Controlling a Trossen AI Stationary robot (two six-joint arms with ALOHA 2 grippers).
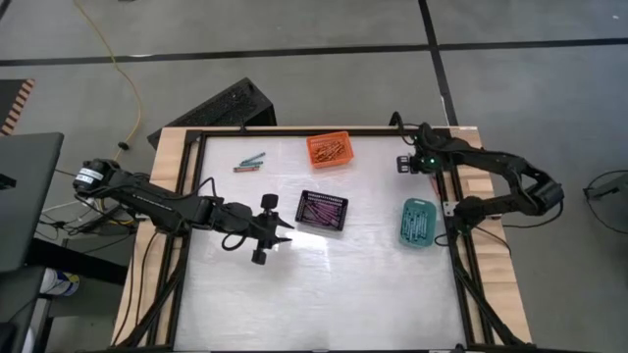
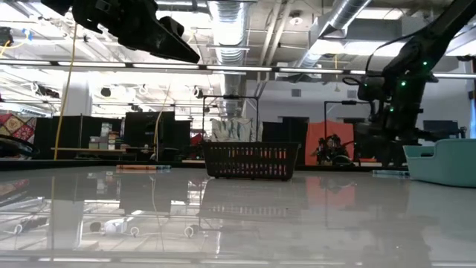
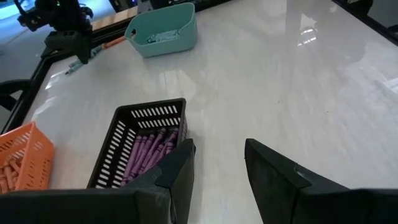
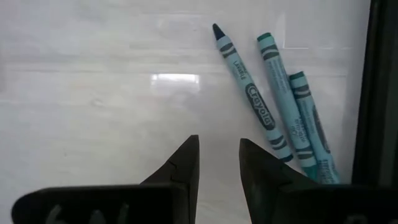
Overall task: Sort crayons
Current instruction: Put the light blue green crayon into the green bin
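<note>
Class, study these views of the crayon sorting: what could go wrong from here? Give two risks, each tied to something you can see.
1. Three teal crayons lie side by side against the dark table frame; the open right hand could catch two, or strike the frame.
2. The open, empty left hand hangs right beside the black basket of purple crayons; descending could nudge it.

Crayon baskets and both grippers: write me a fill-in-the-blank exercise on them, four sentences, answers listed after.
1. The black basket holds crayons of the colour ____.
2. In the right wrist view, ____ teal crayons lie loose on the table beyond the right gripper.
3. In the high view, the basket farthest to the right is the ____ one.
4. The left gripper hangs open beside the black basket, holding ____.

Missing words: purple; three; teal; nothing
</note>
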